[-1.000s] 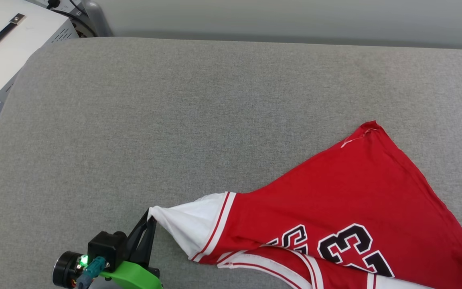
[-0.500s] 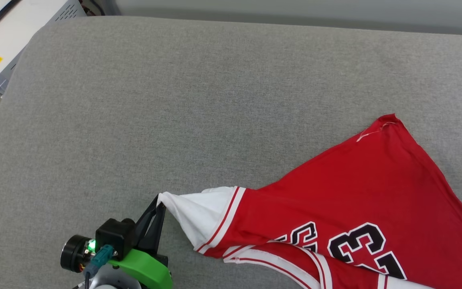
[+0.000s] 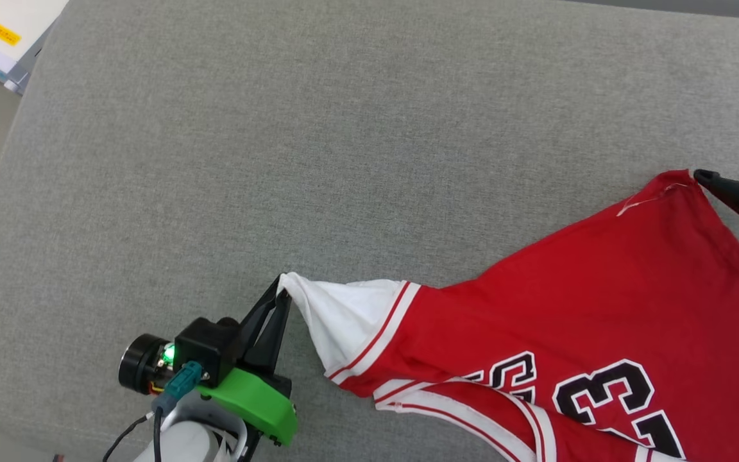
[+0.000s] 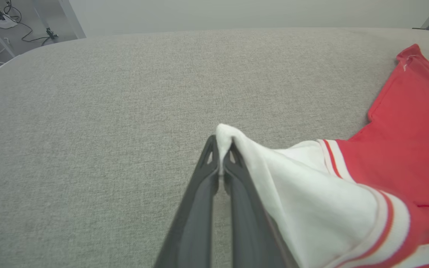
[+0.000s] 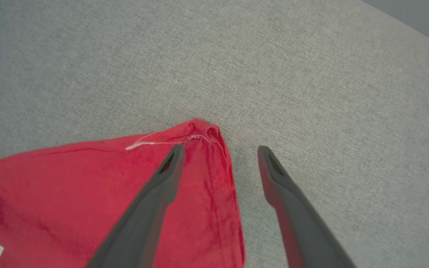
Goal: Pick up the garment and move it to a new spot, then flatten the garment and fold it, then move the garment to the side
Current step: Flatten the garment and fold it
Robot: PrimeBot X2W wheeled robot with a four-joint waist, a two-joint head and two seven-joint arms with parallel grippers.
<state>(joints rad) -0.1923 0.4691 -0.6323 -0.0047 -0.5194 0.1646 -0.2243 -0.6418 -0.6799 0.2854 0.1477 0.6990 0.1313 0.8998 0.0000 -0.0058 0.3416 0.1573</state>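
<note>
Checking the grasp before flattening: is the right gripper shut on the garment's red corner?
No: the right gripper stands open, one finger over the garment, the other over the grey surface.

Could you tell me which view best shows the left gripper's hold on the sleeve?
Left wrist view: the left gripper pinches the garment's white sleeve tip close up. Head view shows it smaller, side-on; right wrist view shows the red corner instead.

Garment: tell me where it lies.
Head view: garment lower right on the grey cushion, left gripper pinching its white sleeve, open right gripper at its red corner.
</note>
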